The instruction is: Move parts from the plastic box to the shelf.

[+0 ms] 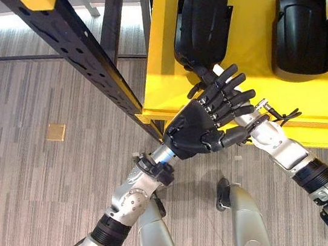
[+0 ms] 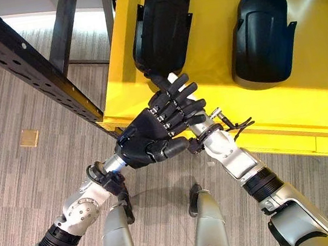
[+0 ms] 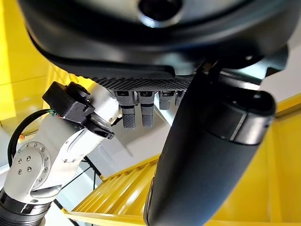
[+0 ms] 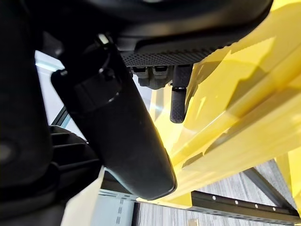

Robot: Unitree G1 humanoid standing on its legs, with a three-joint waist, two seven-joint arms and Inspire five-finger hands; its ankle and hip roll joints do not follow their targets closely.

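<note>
- The yellow shelf board (image 1: 250, 37) carries two black moulded plastic parts, glossy and shell-shaped, lying flat and well apart from each other.
- The left black part (image 1: 203, 16) lies near the shelf's left edge; the right black part (image 1: 300, 24) lies toward the shelf's right side.
- Each part's long axis runs from the front edge of the shelf toward the back, with the rounded, narrower end pointing to the back.
- A black perforated steel upright (image 1: 74, 47) of the rack slants past the shelf's left front corner.
- Below lies a grey striped carpet floor (image 1: 34, 196) with a small brass floor plate (image 1: 56, 132) set in it.
- The left hand (image 1: 199, 131) sits over the shelf's front edge, just below the left part, fingers straight and slightly spread, holding nothing.
- The right hand (image 1: 240, 97) lies under the left hand and is mostly hidden; some of its black fingers show beside the left part's lower end, and I cannot tell how its fingers are set.
</note>
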